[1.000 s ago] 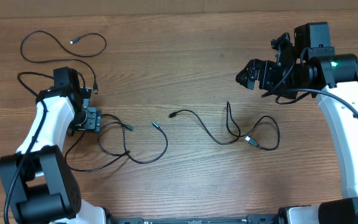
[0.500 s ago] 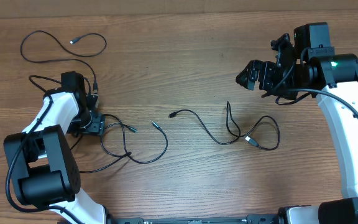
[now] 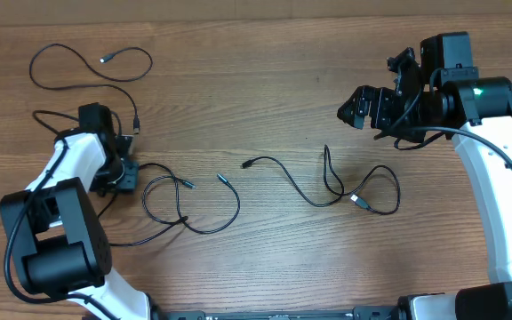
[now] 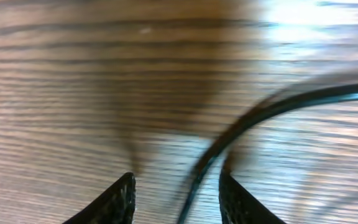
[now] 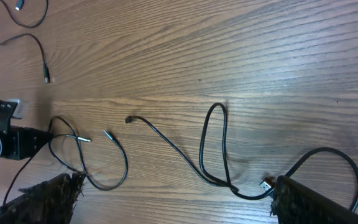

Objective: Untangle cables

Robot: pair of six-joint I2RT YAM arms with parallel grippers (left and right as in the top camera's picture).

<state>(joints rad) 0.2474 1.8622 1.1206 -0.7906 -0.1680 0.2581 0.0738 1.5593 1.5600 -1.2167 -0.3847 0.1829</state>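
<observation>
Cables [image 3: 358,201]: three loose black cords lying spread on the counter [image 3: 256,80], at far left, centre-left and centre-right.
Left pincer [image 4: 178,204]: only the fingertips show, cropped and blurred. Jaws apart, one of the cables running between them, seemingly unpinched.
Right pincer [image 5: 179,205]: gaping wide, holding nothing.

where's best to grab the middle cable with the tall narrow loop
Likely just behind the left plug of the middle cable, from straight above, closing across the cord: that end lies flat and alone on the table, while the right part crosses itself by the other plug.
</observation>
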